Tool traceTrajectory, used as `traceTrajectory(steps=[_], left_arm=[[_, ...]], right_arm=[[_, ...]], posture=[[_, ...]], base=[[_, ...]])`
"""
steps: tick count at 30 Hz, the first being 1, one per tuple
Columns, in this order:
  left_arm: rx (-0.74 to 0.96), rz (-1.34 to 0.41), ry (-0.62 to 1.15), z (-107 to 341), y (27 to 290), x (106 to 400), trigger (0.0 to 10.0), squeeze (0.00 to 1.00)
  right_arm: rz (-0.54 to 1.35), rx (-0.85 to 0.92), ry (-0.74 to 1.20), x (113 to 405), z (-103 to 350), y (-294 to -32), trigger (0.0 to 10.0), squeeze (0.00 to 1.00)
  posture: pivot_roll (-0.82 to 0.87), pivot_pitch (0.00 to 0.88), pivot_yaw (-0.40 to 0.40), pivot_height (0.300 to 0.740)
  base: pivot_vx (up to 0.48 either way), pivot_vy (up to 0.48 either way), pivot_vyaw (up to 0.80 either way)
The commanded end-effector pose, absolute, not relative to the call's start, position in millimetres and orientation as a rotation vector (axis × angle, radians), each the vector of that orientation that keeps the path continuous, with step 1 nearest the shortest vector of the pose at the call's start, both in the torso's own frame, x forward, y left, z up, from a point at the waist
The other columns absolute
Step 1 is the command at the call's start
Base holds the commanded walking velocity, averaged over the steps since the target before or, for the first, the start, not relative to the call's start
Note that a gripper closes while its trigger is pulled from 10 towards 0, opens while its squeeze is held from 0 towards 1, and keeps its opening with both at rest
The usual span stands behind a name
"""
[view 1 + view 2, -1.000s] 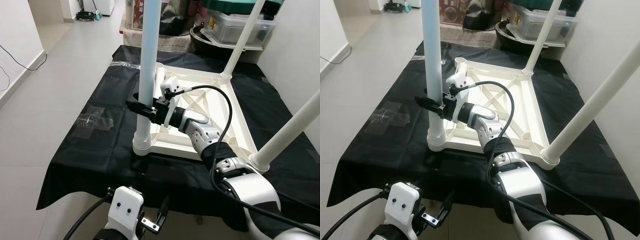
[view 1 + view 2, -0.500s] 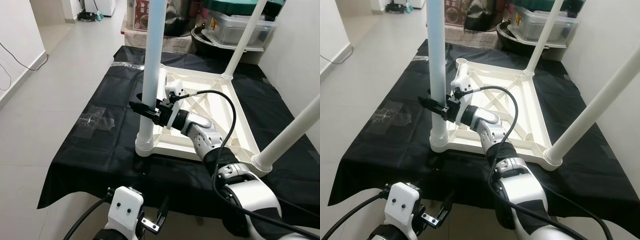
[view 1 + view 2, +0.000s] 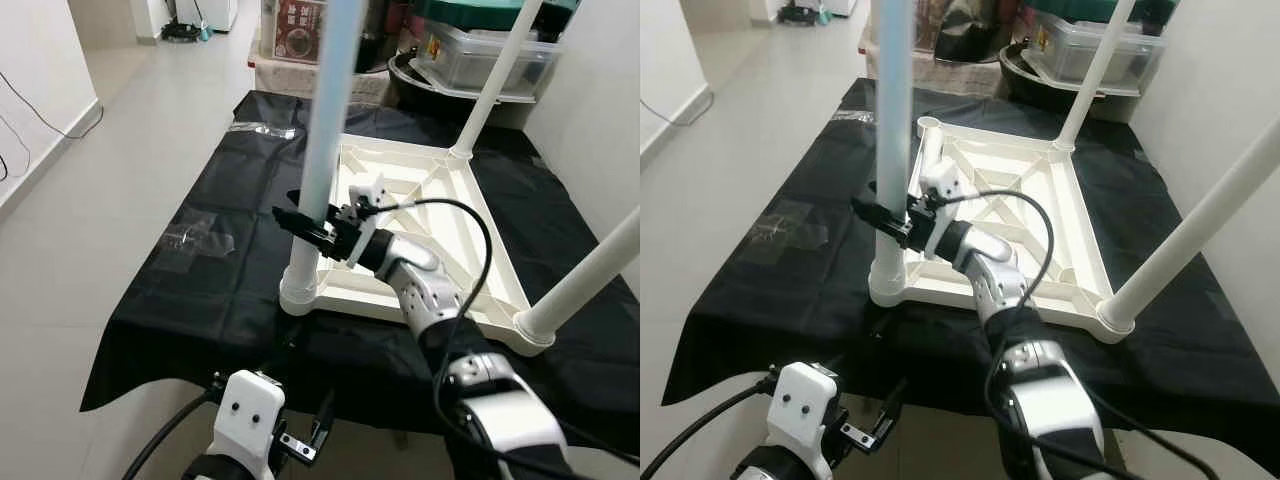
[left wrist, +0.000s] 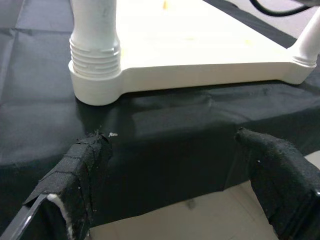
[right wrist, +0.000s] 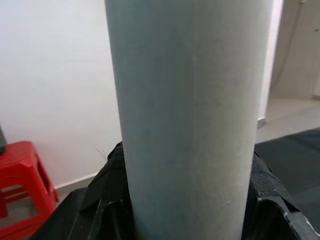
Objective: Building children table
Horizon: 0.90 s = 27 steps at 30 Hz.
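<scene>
An upturned white children's table top point(image 3: 440, 230) lies on a black cloth point(image 3: 200, 290) spread over a work table, three legs standing in its corner sockets. The step in hand appears to be seating the near-left leg point(image 3: 322, 150), which rises upright from its corner socket point(image 3: 300, 292); the threaded collar seen in the left wrist view suggests it needs turning home. The far-left socket point(image 3: 929, 124) looks empty, so a fourth leg would seem to remain. The next move calls for a firm twist or downward press while keeping the leg vertical, then a clean release.

The right gripper point(image 3: 312, 228) is clamped around the leg's lower shaft, its black fingers point(image 5: 107, 195) pressed to either side of the tube. The left gripper point(image 4: 175, 180) hangs low at the cloth's near edge, jaws spread wide and holding nothing.
</scene>
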<state>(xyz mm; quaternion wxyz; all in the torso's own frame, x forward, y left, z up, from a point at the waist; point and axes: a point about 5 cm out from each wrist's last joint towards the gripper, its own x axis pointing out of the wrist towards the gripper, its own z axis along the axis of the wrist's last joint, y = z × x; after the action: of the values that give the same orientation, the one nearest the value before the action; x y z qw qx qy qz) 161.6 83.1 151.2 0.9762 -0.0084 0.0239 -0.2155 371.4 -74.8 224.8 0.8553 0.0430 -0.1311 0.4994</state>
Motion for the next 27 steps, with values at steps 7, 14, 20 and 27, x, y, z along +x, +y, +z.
traceTrajectory(steps=[7, 14, 20, 27], left_arm=[[-0.020, -0.450, 0.058, 151, 83, 160, 10.0, 0.00], [-0.017, -0.448, 0.055, 151, 84, 162, 10.0, 0.00], [-0.027, -0.411, 0.049, 152, 90, 167, 10.0, 0.00], [-0.006, -0.408, 0.042, 150, 93, 172, 10.0, 0.00]], right_arm=[[0.921, 0.104, -0.209, 371, 206, -94, 0.0, 0.00], [0.496, 0.037, -0.151, 373, 193, -113, 0.0, 0.00], [0.100, -0.012, -0.119, 363, 183, -134, 0.0, 0.00], [-0.388, 0.168, 0.023, 331, 165, -134, 0.0, 0.00]], posture=[[0.26, 0.124, -0.127, 0.740], [0.26, 0.122, -0.126, 0.740], [0.25, 0.120, -0.123, 0.740], [0.25, 0.115, -0.114, 0.740]], base=[[0.000, 0.000, 0.00], [0.000, 0.000, 0.00], [0.000, 0.000, 0.00], [0.000, 0.000, 0.00]])
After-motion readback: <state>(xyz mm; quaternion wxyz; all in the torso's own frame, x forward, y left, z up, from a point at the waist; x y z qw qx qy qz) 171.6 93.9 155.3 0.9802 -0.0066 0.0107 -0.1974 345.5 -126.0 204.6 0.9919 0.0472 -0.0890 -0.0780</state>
